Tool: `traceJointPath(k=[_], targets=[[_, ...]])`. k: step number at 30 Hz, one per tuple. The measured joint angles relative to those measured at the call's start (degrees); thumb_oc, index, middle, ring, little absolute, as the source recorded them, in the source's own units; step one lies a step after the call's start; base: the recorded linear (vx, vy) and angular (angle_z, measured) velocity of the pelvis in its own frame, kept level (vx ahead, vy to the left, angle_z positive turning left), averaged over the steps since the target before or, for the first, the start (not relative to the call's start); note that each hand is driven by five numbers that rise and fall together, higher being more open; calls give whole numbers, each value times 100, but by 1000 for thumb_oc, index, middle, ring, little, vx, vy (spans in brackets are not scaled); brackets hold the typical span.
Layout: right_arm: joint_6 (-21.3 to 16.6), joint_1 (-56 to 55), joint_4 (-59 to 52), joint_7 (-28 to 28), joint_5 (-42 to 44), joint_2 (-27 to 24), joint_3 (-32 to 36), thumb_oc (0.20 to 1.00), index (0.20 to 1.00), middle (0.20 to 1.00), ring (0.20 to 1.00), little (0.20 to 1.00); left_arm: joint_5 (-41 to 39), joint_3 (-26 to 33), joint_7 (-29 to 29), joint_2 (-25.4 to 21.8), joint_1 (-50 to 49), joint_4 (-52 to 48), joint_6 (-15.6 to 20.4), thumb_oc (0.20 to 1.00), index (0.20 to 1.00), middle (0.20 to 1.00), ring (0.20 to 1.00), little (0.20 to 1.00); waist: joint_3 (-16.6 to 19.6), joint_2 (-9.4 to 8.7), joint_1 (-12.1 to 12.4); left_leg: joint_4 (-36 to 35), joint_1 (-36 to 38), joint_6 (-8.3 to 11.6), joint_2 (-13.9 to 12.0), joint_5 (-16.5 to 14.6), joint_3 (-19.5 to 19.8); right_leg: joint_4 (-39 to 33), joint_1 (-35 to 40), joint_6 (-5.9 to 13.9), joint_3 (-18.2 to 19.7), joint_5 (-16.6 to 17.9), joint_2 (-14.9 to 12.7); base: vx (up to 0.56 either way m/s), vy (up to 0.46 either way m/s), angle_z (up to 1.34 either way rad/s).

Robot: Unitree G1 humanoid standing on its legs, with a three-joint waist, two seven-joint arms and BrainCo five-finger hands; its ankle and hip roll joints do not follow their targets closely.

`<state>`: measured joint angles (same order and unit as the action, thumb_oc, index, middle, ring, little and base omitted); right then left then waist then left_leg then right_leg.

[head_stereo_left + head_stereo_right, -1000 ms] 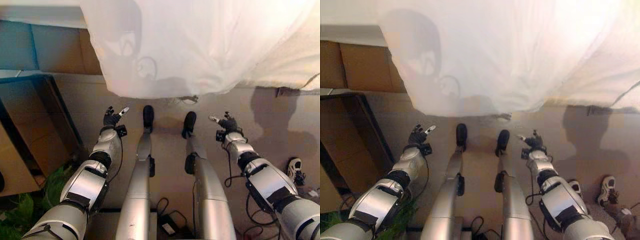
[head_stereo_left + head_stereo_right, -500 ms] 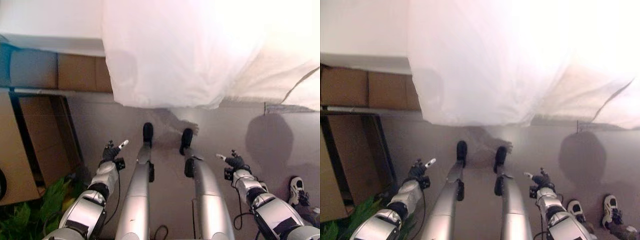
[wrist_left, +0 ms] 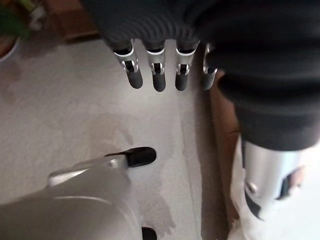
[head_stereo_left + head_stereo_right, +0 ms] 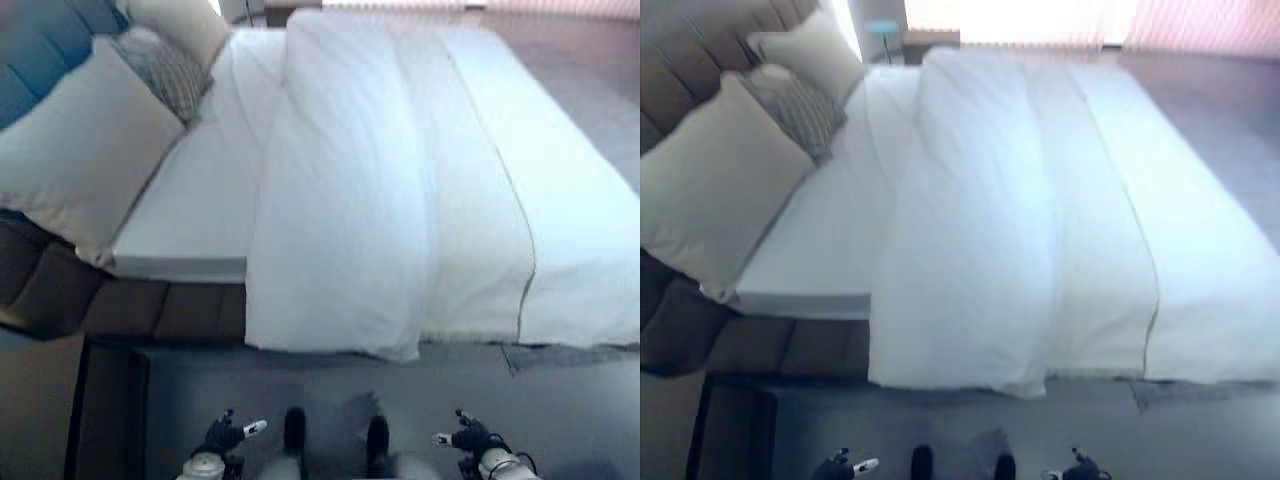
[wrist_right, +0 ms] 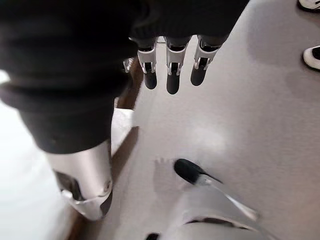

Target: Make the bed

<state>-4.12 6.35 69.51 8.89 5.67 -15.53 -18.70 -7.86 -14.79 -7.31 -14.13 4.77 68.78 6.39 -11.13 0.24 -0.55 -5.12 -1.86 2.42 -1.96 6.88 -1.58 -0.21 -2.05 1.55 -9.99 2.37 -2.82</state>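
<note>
Left eye view: white duvet (image 4: 340,200) covers bed, pillows (image 4: 90,150) at 10 o'clock. Left hand (image 4: 222,436) and right hand (image 4: 468,437) hang empty, fingers relaxed.

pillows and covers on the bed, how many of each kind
cream pillows: 2, the big one and the far one
grey patterned pillow: 1
white duvet: 1
total: 4
</note>
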Motion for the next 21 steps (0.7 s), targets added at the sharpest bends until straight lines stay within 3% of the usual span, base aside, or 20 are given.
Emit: traceJointPath(k=[2, 6, 12, 21], targets=[[13, -171, 47, -66, -223, -1, -3, 1000, 1000, 1000, 1000, 1000, 441, -99, -22, -28, -138, -7, -2, 1000, 1000, 1000, 1000, 1000, 432, -12, -1, -27, 111, 18, 6, -123, -16, -307, 235, 17, 0, 43, 15, 68, 22, -3], [105, -346, 146, -140, -464, 19, -7, 1000, 1000, 1000, 1000, 1000, 932, 39, -71, -69, -224, 143, -54, 1000, 1000, 1000, 1000, 1000, 683, -94, -3, -1, 376, 42, 7, -179, -7, -502, 619, -15, -9, 85, 63, 69, 19, 2], [206, -453, 298, -312, -505, 45, 4, 1000, 1000, 1000, 1000, 1000, 958, 144, -52, -62, -354, 421, -156, 1000, 1000, 1000, 1000, 1000, 796, -181, -9, -27, 510, 92, -38, -219, -1, -504, 748, -21, -11, 22, 117, 23, 8, 0], [290, -668, 355, -479, -505, 49, 4, 1000, 1000, 1000, 1000, 1000, 1061, 136, 169, -61, -646, 522, -216, 1000, 1000, 1000, 1000, 1000, 1052, -119, 1, -35, 502, 81, -87, -264, -4, -508, 764, -75, -6, -14, 131, 0, 0, 0]])
